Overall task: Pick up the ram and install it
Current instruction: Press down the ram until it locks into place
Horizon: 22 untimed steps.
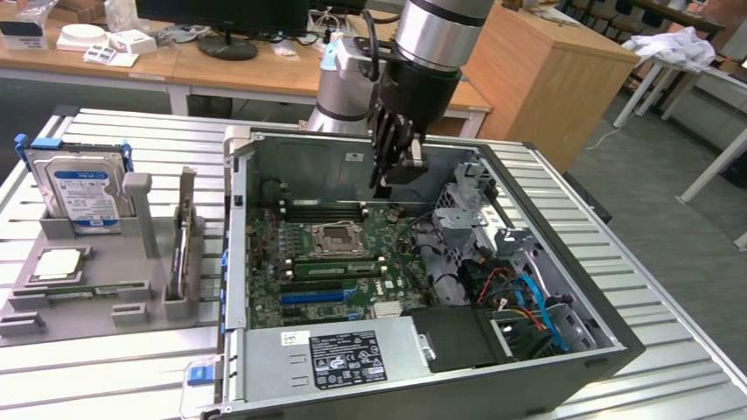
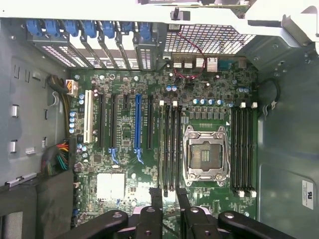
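The gripper [image 1: 393, 179] is positioned above the open computer case [image 1: 467, 385], over the motherboard [image 1: 310, 293] and close to the processor socket [image 1: 338, 236]. In the wrist view, the gripper [image 2: 169, 193] is seen with its two fingers [image 2: 156, 201] set a narrow gap apart. Bare board is visible between them and nothing is gripped. The fingers are lined up with the pair of black memory slots [image 2: 169, 144] just beside the socket, and a second bank of slots [image 2: 243, 147] is located on the socket's other side. The ram [image 1: 184, 232] is stood on its long edge in the grey holder [image 1: 140, 206] on the ribbed table [image 1: 129, 367]. It lies to the exterior view's left of the case, well apart from the gripper. A hard drive [image 1: 82, 188] with a blue label and a square processor chip [image 1: 59, 262] are carried in the same holder.
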Motion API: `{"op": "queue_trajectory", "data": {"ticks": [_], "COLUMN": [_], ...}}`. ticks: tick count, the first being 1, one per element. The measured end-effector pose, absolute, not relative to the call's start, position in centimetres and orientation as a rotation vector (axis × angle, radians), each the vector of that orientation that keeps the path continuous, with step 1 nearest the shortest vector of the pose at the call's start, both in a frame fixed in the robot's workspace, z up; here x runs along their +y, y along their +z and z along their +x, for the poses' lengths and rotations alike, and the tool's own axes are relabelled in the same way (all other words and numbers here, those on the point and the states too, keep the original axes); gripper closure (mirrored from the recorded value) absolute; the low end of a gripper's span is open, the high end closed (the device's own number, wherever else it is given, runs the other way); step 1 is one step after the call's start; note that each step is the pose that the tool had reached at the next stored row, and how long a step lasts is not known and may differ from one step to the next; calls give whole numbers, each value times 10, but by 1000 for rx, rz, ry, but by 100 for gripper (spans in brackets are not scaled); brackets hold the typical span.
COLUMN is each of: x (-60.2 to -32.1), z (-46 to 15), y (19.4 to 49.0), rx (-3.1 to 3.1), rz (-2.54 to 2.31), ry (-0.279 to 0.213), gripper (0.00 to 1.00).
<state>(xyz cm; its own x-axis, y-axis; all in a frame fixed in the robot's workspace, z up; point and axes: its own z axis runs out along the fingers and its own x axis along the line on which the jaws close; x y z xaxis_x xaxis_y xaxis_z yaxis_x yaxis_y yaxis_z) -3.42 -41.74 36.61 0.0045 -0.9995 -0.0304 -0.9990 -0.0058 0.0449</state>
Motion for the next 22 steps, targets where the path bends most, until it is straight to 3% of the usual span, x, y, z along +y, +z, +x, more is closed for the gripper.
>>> {"op": "queue_trajectory", "data": {"ticks": [8,10,22], "x": [-417,-417,-417], "z": [-34,-34,-28], "y": [366,366,366], "rx": [-2208,-2208,-2208], "rz": [2219,2219,2219], "ry": [-83,-83,-83], "gripper": [76,89,89]}}
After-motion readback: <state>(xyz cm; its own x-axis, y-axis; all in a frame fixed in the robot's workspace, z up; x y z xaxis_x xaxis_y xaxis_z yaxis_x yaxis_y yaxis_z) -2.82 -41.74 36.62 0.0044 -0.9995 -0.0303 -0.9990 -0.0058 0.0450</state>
